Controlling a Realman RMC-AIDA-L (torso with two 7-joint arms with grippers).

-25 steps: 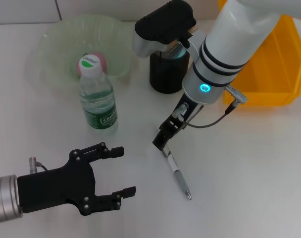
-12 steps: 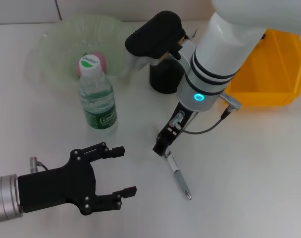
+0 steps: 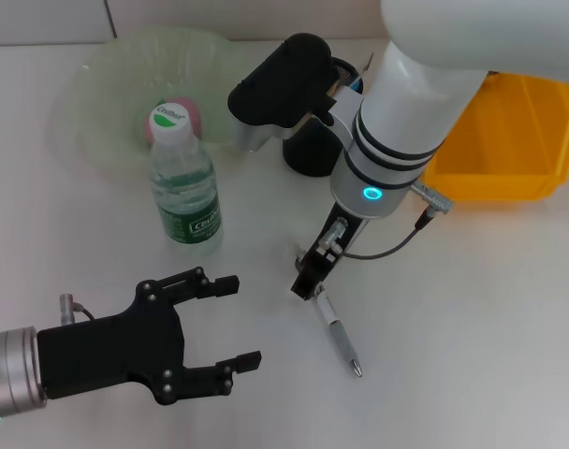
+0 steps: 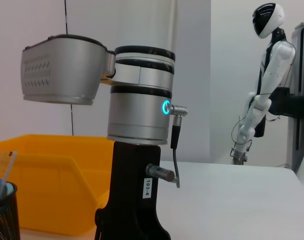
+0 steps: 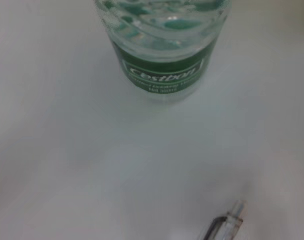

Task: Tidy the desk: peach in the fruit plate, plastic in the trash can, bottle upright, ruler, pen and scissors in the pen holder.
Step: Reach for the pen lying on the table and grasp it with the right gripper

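Right gripper (image 3: 306, 281) hangs low over the white desk (image 3: 472, 318), right at the top end of the pen (image 3: 339, 333). Its black fingers are open, but I cannot tell if they touch the pen. The pen lies flat on the desk and points away from the gripper toward the robot. In the right wrist view the clear end of the pen (image 5: 226, 226) shows near the water bottle (image 5: 164, 40). That bottle (image 3: 182, 178) stands upright with its green and white cap on, over to the left of the right gripper. Behind the bottle sits the pale green fruit plate (image 3: 97, 84) with the pink peach (image 3: 186, 117) inside. A black pen holder (image 3: 308, 150) stands behind the right arm, with an orange bin (image 3: 509, 140) beside it. Left gripper (image 3: 236, 323) waits low near the robot, fingers spread wide, holding nothing.
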